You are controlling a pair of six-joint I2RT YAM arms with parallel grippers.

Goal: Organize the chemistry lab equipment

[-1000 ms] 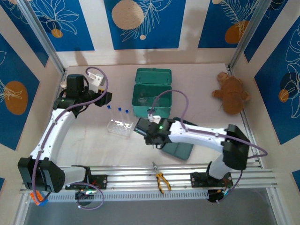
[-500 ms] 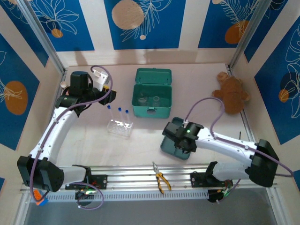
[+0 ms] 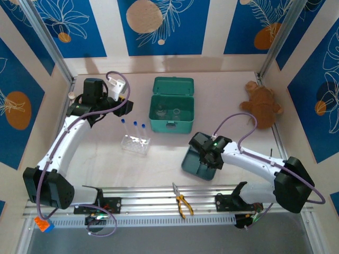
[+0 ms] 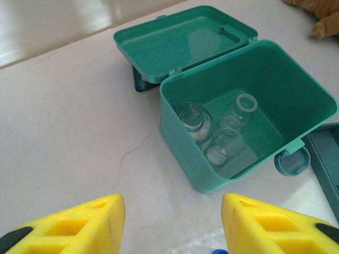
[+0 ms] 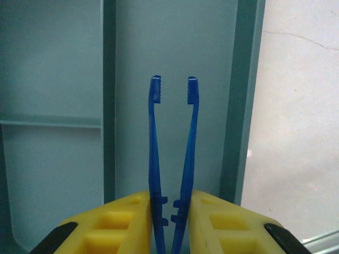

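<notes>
An open green box (image 3: 172, 108) stands at the back middle, and three clear glass flasks (image 4: 195, 119) lie inside it. The clear tube rack (image 3: 136, 144) holds three test tubes with blue caps (image 3: 134, 126). My left gripper (image 3: 122, 107) hovers left of the box, above the rack; in the left wrist view this gripper (image 4: 172, 222) is open with nothing in it. My right gripper (image 3: 207, 159) hangs over a teal tray (image 3: 190, 165). The right gripper (image 5: 169, 203) is shut on blue tweezers (image 5: 172, 132), whose tips stand slightly apart over a tray compartment.
Yellow-handled pliers (image 3: 183, 204) lie on the metal rail at the near edge. A brown plush toy (image 3: 262, 106) sits at the right wall. The box lid (image 4: 180, 39) lies open behind the box. Bare table spreads between the rack and the tray.
My right arm has swung from beside the rack and box to the right, over the teal tray. The left gripper has shifted slightly toward the back right.
</notes>
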